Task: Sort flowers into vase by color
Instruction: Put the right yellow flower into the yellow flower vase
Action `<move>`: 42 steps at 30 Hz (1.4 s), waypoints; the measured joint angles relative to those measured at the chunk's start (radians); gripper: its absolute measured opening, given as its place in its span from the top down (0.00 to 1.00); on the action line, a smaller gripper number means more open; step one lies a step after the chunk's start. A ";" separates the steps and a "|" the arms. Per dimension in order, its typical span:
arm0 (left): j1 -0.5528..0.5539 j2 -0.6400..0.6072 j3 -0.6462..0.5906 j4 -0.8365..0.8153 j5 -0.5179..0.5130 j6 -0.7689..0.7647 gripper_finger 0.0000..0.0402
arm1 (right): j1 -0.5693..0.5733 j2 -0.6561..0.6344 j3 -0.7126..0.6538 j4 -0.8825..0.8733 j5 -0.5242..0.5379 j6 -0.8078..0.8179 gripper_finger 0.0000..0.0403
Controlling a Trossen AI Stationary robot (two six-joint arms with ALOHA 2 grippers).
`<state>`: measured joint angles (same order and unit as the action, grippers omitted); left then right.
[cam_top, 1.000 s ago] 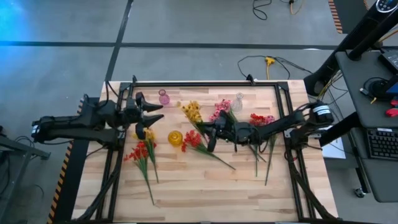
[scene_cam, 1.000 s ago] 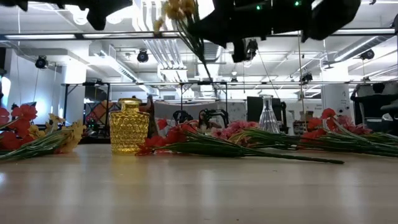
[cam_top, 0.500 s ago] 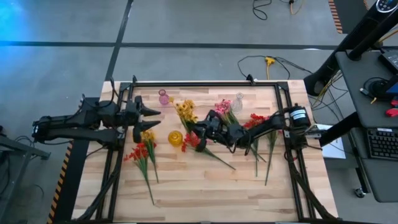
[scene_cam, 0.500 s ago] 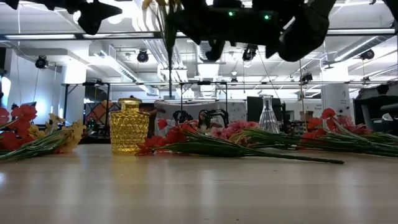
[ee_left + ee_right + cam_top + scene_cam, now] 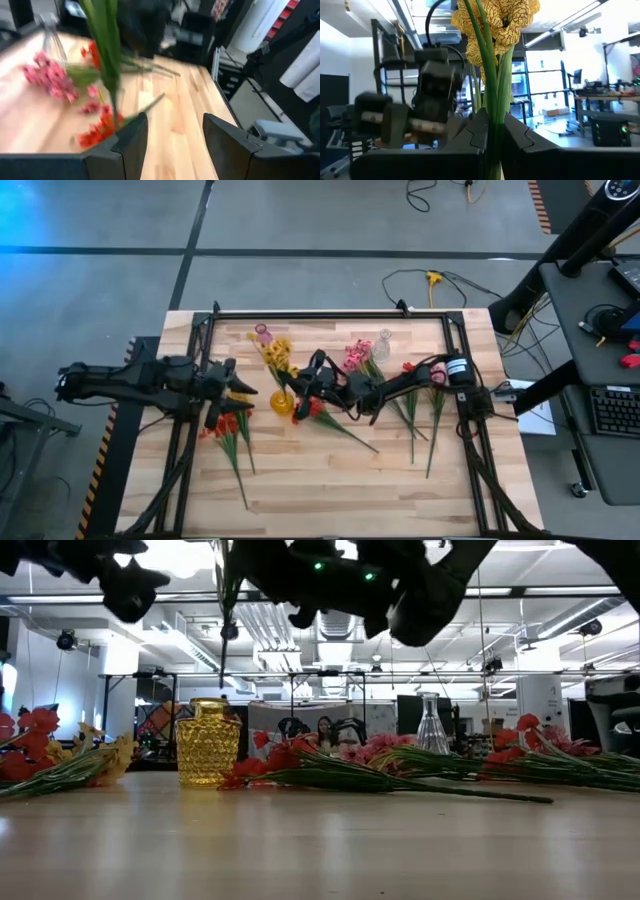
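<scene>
The right gripper hung above the middle of the worktop, its fingers pinched tight on the green stems of a yellow sprig. The blossoms fanned out past the fingertips, and seen from above the sprig reached up toward the far edge, its lower end right over the yellow vase. From table height the stem hung just above the vase's mouth; whether it had entered I could not tell.

The left gripper waited over the left part of the worktop, just beside the yellow vase, its fingers spread apart with nothing between them.

A pink vase stood near the far edge, a clear vase further along that same edge. Red and yellow sprigs lay near the left edge. A red sprig lay just right of the yellow vase, pink ones beside the clear vase, and more red ones toward the right edge.
</scene>
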<state>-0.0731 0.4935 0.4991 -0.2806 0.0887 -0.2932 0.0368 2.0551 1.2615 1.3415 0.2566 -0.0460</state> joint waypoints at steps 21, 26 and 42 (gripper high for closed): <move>-0.074 -0.074 -0.056 -0.004 -0.113 -0.056 0.57 | -0.022 0.074 0.062 -0.003 -0.003 -0.051 0.96; -0.074 -0.075 -0.056 -0.004 -0.133 -0.056 0.57 | -0.022 0.090 0.062 -0.010 -0.003 -0.046 0.96; -0.074 -0.075 -0.056 -0.004 -0.135 -0.053 0.57 | -0.022 0.092 0.062 -0.030 0.005 -0.043 0.90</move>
<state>-0.1474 0.4182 0.4427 -0.2844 -0.0460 -0.3463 0.0143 2.1468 1.3239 1.3116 0.2619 -0.0891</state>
